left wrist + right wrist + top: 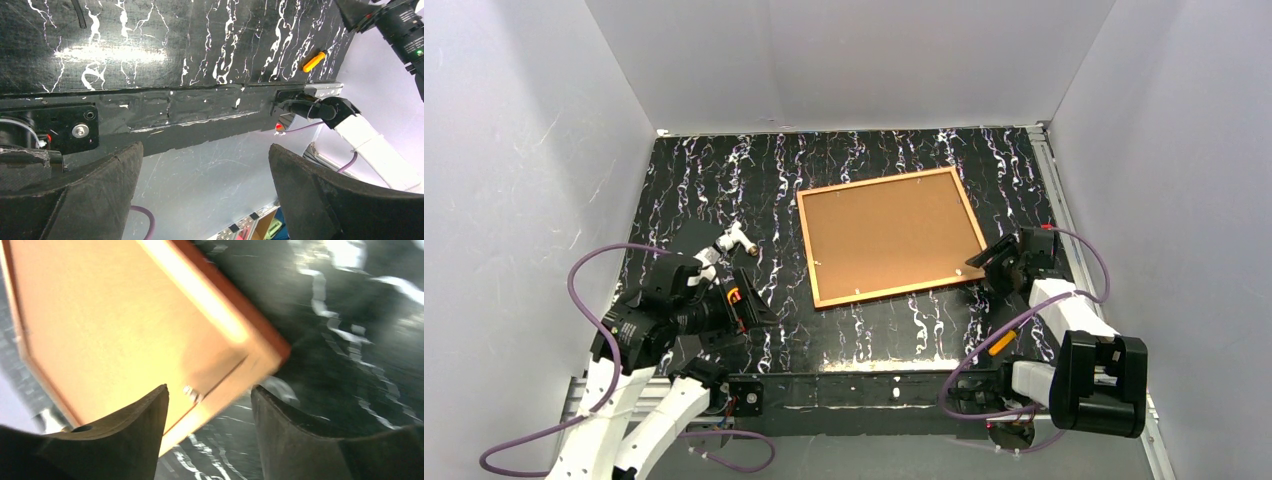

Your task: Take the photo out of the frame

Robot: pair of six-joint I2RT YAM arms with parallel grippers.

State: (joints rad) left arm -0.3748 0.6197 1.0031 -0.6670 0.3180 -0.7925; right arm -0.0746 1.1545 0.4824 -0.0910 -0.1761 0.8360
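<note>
The frame [810, 252] lies face down on the black marbled table, a thin reddish-brown border. The photo [889, 232] sits inside it, showing only its plain brown board back. My right gripper [980, 261] is open at the frame's near right corner. In the right wrist view the jaws straddle the frame's edge [227, 390], with a small metal tab [190, 393] between them and the board back [110, 325] beyond. My left gripper [742, 240] is open and empty, raised at the table's left; its fingers [90, 195] frame only the table's near edge.
White walls close in the table on three sides. A metal rail [1054, 190] runs along the right edge. A black mounting strip [175, 112] lies at the near edge. Purple cables [584, 270] loop beside both arms.
</note>
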